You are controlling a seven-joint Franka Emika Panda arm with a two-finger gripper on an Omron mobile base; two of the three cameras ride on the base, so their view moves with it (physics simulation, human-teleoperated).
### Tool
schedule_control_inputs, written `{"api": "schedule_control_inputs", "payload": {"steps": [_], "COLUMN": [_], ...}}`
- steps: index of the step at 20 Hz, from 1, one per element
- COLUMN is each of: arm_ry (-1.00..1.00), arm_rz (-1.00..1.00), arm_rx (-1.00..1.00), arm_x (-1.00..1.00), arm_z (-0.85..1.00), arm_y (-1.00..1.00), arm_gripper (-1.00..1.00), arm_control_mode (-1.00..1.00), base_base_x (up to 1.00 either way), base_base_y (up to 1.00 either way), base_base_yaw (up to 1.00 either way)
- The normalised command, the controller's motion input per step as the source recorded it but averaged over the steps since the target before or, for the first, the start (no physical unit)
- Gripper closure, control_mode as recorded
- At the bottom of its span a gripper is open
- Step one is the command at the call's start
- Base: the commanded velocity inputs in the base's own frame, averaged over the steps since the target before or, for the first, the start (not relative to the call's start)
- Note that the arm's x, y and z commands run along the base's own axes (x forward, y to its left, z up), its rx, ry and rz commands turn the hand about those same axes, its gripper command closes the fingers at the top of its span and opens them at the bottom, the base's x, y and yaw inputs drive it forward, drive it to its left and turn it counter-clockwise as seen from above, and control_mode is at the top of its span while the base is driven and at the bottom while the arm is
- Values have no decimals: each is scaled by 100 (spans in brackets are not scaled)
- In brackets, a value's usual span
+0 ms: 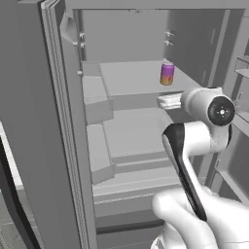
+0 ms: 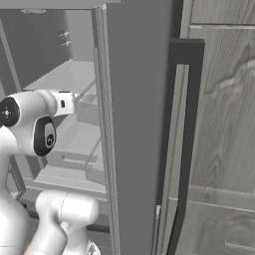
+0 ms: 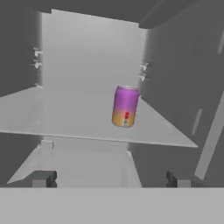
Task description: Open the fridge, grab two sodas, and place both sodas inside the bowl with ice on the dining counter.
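Closest to the base, the white arm (image 1: 194, 160) rises and bends forward into the open fridge (image 1: 131, 44), its wrist level with the lower edge of the upper shelf. At its end the claw (image 3: 111, 178) stands released, its two dark fingertips (image 3: 41, 178) spread wide apart with nothing between them, aimed straight into the fridge cavity. Just past the fingertips lies a lower grey shelf (image 3: 83, 168), bare where it shows. Beyond and above it, the upper shelf (image 3: 65, 118) runs back toward the rear wall. On this shelf, toward its right side and well apart from the claw, stands the purple soda can (image 3: 125, 106), upright, its colour fading to orange-yellow at the bottom. From the left base view the same can (image 1: 167, 74) sits near the fridge's right inner wall, behind the arm's wrist. Either side, the grey fridge doors (image 2: 134, 124) stand swung open, the right one carrying a long dark handle (image 2: 187, 139). Farthest to the right is a wood-grain cabinet front (image 2: 224, 99).
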Motion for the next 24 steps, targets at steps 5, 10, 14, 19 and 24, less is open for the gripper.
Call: {"api": "schedule_control_inputs", "payload": {"steps": [5, 10, 14, 19, 24], "arm_ry": [1, 1, 6, 6, 1], "arm_rz": [-8, -5, 0, 0, 0], "arm_rx": [0, 3, 11, 14, 8], "arm_x": [33, 32, 36, 26, 21], "arm_z": [12, 22, 2, 0, 0], "arm_y": [0, 0, 0, -2, -12], "arm_gripper": [-100, -100, -100, -100, -100], "arm_control_mode": [-100, -100, -100, -100, -100], "base_base_x": [0, 0, 0, 0, 0], "base_base_y": [0, 0, 0, 0, 0], "base_base_yaw": [0, 0, 0, 0, 0]}}
